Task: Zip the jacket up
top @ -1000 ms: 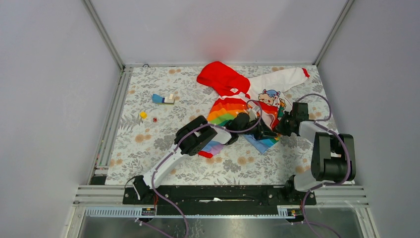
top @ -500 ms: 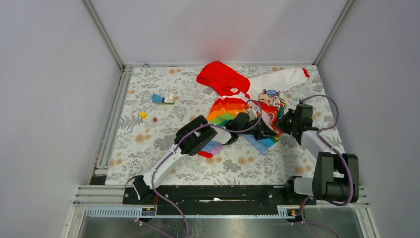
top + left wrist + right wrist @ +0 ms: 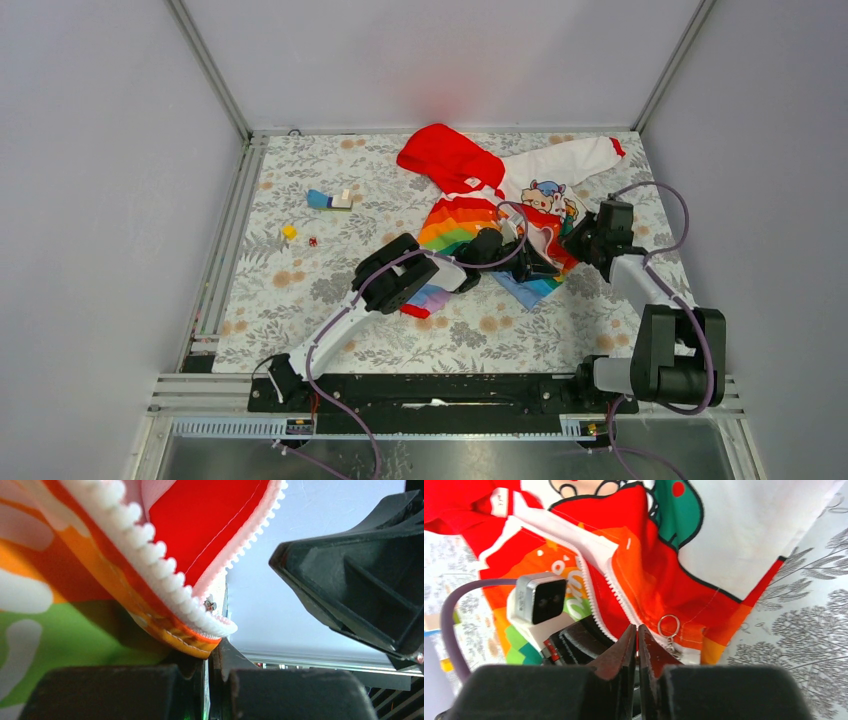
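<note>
The jacket (image 3: 470, 215) lies on the right half of the table, red hood far, rainbow body near, one white sleeve reaching far right. My left gripper (image 3: 540, 268) is shut on the jacket's lower front edge; in the left wrist view (image 3: 210, 655) the orange hem with white zipper teeth (image 3: 165, 570) goes into the jaws. My right gripper (image 3: 580, 243) hovers just right of it, shut, with nothing seen between the jaws (image 3: 638, 630). The zipper pull with its metal ring (image 3: 669, 626) lies on the red-orange fabric just right of its tips.
A blue and white object (image 3: 330, 200), a small yellow block (image 3: 289, 232) and a tiny red piece (image 3: 312, 242) lie on the floral tablecloth (image 3: 300, 300) at the left. Grey walls and metal rails (image 3: 225, 240) close in the table.
My right arm has swung its elbow down and to the right, and its gripper has risen and shifted slightly farther along the jacket. The left arm and jacket have stayed put.
</note>
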Motion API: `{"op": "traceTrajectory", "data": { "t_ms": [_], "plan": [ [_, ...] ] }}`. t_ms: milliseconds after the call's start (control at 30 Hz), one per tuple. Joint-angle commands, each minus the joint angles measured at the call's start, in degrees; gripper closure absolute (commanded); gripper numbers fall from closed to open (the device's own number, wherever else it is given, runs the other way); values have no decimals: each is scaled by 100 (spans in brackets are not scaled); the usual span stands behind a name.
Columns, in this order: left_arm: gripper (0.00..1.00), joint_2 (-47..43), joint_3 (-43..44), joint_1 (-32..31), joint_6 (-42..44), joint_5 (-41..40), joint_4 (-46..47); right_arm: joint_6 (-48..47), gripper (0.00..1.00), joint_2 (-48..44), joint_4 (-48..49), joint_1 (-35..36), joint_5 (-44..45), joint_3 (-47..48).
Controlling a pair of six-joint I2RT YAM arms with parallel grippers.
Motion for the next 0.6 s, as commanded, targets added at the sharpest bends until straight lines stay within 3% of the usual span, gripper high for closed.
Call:
{"op": "traceTrajectory", "data": {
  "t_ms": [0,200,567],
  "plan": [
    [100,348,-270,34,58,-127,-971,-552,88,299,-1234,36,418,578],
    [100,352,-259,23,49,-89,-944,-787,74,404,-846,39,85,222],
    [100,359,-250,27,28,-56,-896,-845,73,1153,-503,43,-401,343]
  ]
}}
